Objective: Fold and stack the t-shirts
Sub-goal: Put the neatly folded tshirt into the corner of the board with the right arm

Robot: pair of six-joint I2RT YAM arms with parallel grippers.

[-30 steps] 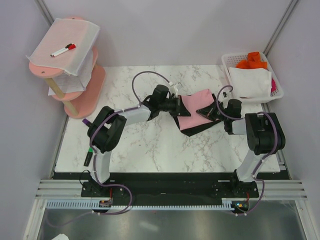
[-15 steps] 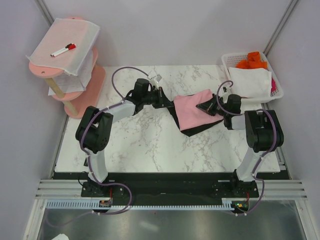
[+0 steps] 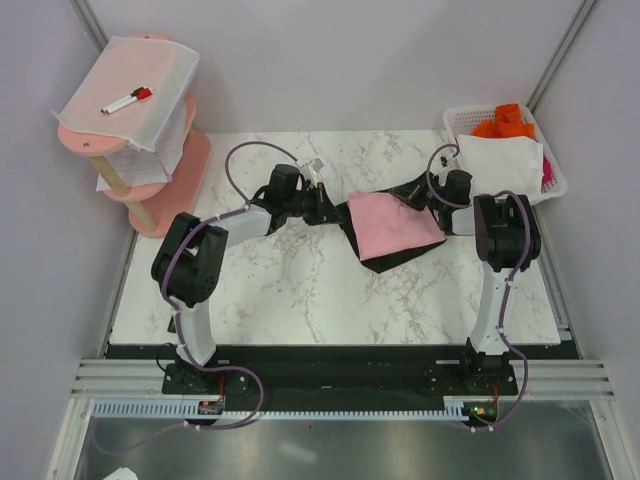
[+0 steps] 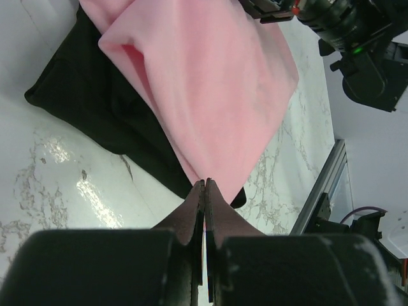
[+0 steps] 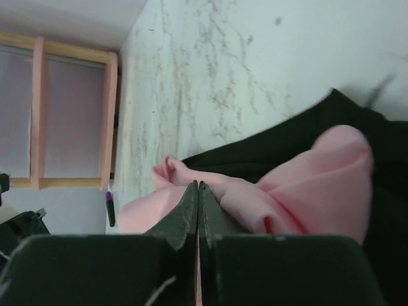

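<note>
Top external view: the marble table [image 3: 300, 290] carries the work, and both arms reach across it toward each other. The black t-shirt [image 3: 385, 262] lies between the two pincers, spread on the surface below their tips. The pink t-shirt [image 3: 395, 222] rests on top of it. The white basket [image 3: 455, 125] stands near the right pincer, on its outer side. The pink shelf rack [image 3: 150, 190] is well apart, behind the left pincer.

Left pincer [image 4: 205, 191]: the jaws are fully closed and the tips hold nothing, above and beside the pink t-shirt, which fans out ahead of them (left wrist view). Black cloth shows on either side of the tips.

Right pincer [image 5: 198, 194]: the jaws are fully closed with a pink fold bunched at the tips and black cloth beyond it. Whether the black cloth is also caught cannot be told.

Judged step: folding the pink t-shirt.

Probable faults from here:

1. Double pick. If the right pincer has also nipped the black layer, that shirt will drag along and the two garments will fold as one.
2. Slip. Any grip the right pincer has is a thin pinch at the tips, so pulling it away could draw the cloth out.
3. Skew. Uneven travel of the right pincer would lay a crooked fold line.
</note>
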